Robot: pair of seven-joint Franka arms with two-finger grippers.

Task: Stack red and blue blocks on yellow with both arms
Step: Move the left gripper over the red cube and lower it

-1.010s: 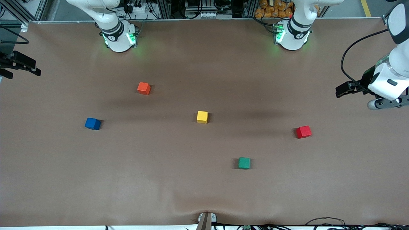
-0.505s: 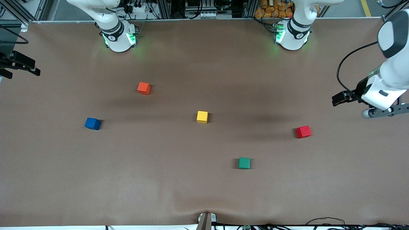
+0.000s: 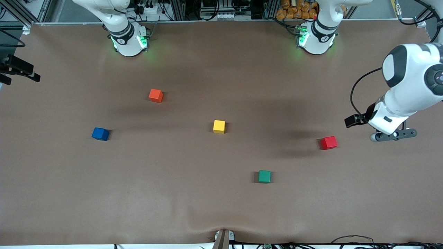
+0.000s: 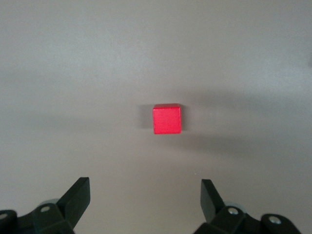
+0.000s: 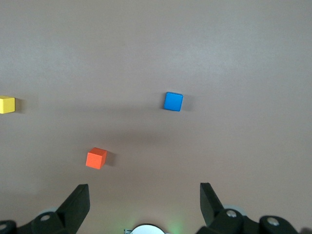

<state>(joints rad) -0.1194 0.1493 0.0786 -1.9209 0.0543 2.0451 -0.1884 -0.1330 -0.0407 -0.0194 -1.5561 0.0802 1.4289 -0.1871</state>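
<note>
The red cube (image 3: 328, 142) lies toward the left arm's end of the table. The blue cube (image 3: 100, 134) lies toward the right arm's end. The yellow cube (image 3: 219, 126) sits mid-table between them. My left gripper (image 4: 145, 190) is open and empty, up in the air beside the red cube (image 4: 166, 118); its hand shows in the front view (image 3: 391, 133). My right gripper (image 5: 145, 195) is open and empty, high above the table, with the blue cube (image 5: 173, 101) and the yellow cube (image 5: 7, 104) far below it. Only a dark part of that wrist (image 3: 19, 67) shows at the front view's edge.
An orange-red cube (image 3: 155, 95) lies farther from the front camera than the blue cube, and also shows in the right wrist view (image 5: 96, 158). A green cube (image 3: 264, 176) lies nearer to the front camera than the yellow cube. The brown mat (image 3: 173, 193) covers the table.
The left arm has swung in over the table and come down toward the red cube. The right arm has barely moved. No cube has moved.
</note>
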